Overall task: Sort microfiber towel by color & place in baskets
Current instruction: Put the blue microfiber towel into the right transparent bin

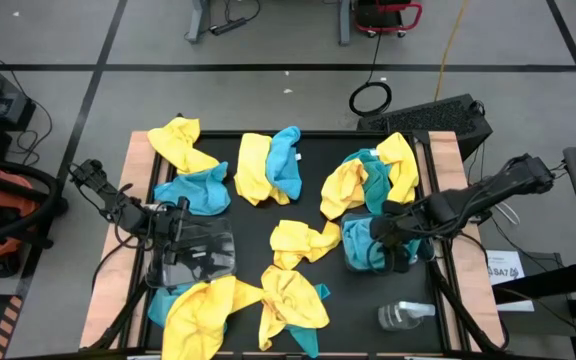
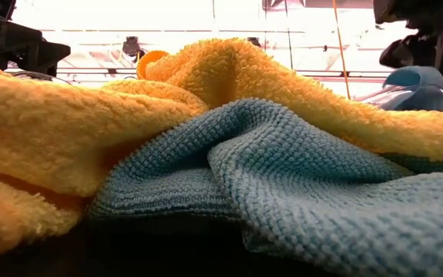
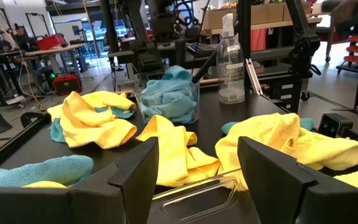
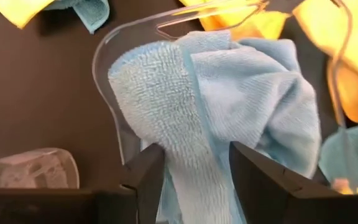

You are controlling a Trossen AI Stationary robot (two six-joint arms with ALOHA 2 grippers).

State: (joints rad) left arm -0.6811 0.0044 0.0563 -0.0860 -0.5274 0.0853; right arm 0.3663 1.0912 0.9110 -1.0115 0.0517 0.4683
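Directly above blue towel (image 4: 222,118): right gripper (image 4: 194,168)

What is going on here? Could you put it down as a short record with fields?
Setting: black table strewn with yellow and blue towels
Right basket: holds blue towels
Left basket: looks empty
Right gripper: open, over the blue towels in its basket
Left gripper: open, above the left basket
Spray bottle: standing near the front right corner

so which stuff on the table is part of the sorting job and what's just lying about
Part of the job:
- fuzzy yellow microfiber towels
- fuzzy turquoise microfiber towels
- clear plastic basket holding turquoise towels
- empty clear plastic basket

Just lying about:
- clear plastic spray bottle
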